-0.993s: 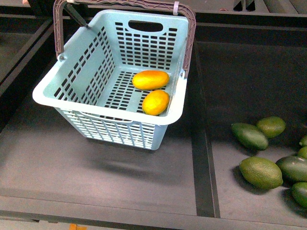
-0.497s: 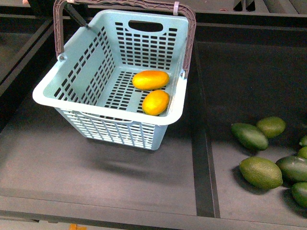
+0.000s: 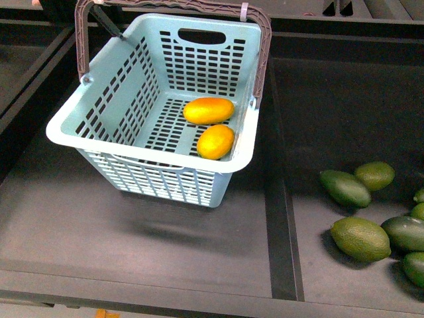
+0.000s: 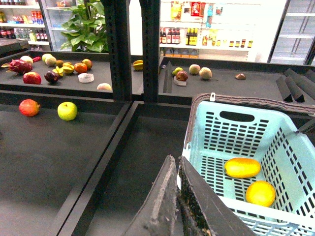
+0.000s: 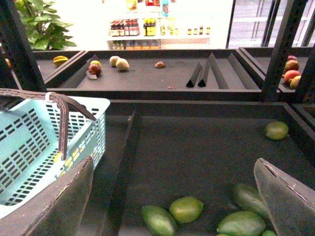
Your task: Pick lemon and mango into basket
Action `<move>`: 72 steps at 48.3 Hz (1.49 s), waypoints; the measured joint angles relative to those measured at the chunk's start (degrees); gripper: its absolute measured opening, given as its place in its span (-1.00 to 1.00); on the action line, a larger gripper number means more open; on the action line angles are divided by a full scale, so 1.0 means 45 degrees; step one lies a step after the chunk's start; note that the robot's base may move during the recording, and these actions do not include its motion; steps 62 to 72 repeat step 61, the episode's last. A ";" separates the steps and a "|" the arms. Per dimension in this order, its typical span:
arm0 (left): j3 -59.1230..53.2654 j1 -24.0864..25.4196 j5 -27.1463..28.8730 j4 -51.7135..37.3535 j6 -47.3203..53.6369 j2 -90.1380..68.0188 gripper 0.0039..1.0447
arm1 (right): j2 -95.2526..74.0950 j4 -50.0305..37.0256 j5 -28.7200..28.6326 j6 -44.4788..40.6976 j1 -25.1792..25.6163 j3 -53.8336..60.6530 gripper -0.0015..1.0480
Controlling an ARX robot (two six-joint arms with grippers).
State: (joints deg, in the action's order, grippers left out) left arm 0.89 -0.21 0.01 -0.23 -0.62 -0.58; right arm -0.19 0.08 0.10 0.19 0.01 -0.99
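The mango (image 3: 208,110) and lemon (image 3: 215,142) lie one behind the other in the basket (image 3: 142,151) — left pincer (image 4: 177,196) pressed closed and empty, right pincer (image 5: 174,196) spread wide.

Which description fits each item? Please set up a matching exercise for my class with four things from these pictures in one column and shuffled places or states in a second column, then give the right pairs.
Things:
1. mango
2. lemon
3. green fruits
4. right gripper

Descriptions:
A. in the shelf section to the right of the basket
B. open, holding nothing
C. in the basket, nearer its front wall
D. in the basket, nearer its back wall

Pairs: 1-D, 2-C, 3-A, 4-B
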 joint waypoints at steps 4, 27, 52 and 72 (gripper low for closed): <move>0.0000 0.0000 0.0000 0.0010 0.0000 0.0044 -0.94 | 0.0000 0.0000 0.0005 0.0000 0.0000 0.0000 0.83; 0.0000 0.0000 0.0000 0.0024 0.0000 0.0049 -0.94 | 0.0000 0.0000 0.0005 0.0000 0.0000 0.0000 0.83; 0.0000 0.0000 0.0000 0.0024 0.0000 0.0049 0.37 | 0.0000 0.0000 0.0005 0.0000 0.0000 0.0000 0.83; 0.0000 0.0000 0.0000 0.0024 0.0024 0.0049 0.87 | 0.0000 0.0000 0.0005 0.0000 0.0000 0.0000 0.83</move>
